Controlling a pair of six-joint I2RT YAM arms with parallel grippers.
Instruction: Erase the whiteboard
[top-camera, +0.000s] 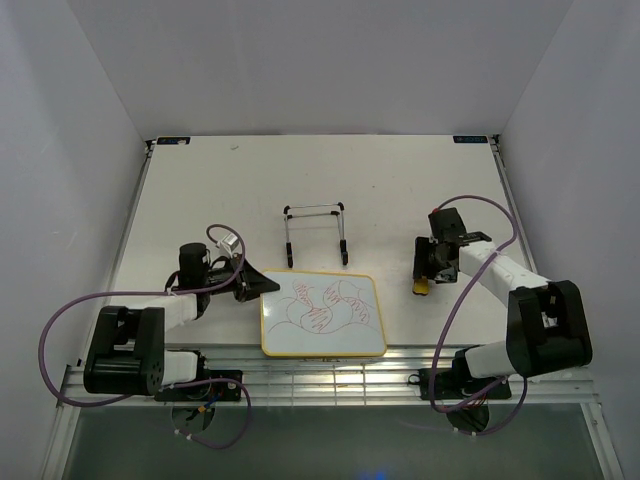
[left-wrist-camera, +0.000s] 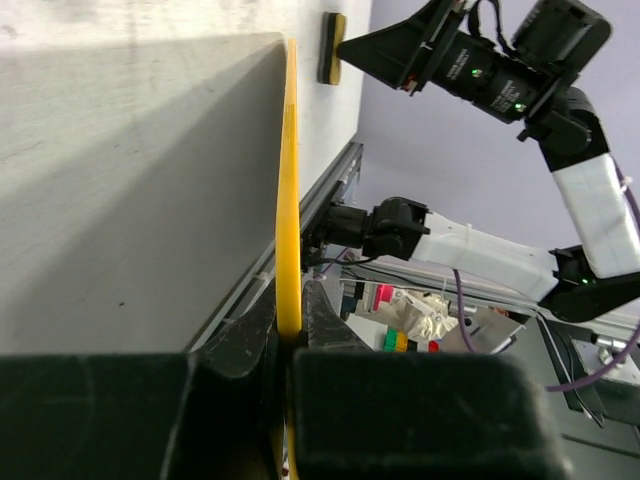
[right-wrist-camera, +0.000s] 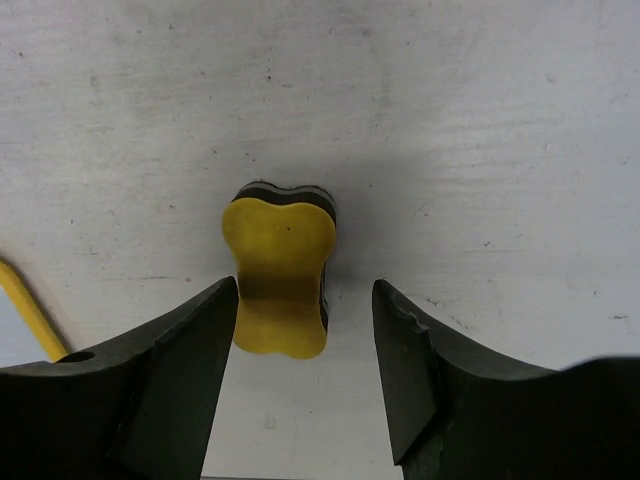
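Whiteboard (top-camera: 322, 316), red scribbles, held up off white table (top-camera: 200, 190); left tool (left-wrist-camera: 290, 325) pinching its edge; right tool (right-wrist-camera: 305, 292) spread over eraser (right-wrist-camera: 278, 250).

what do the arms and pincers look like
Left arm and right arm match: blocky black joints, white-wrapped links, a looping purple cable along each. The left pincer and right pincer have broad matte black wedge fingers. Green lights dot the right wrist.

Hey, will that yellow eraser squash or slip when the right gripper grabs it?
The eraser looks small, so probably light. Its narrowed waist should seat the fingers of the open right gripper, so slipping seems unlikely. The dark underlayer may compress.
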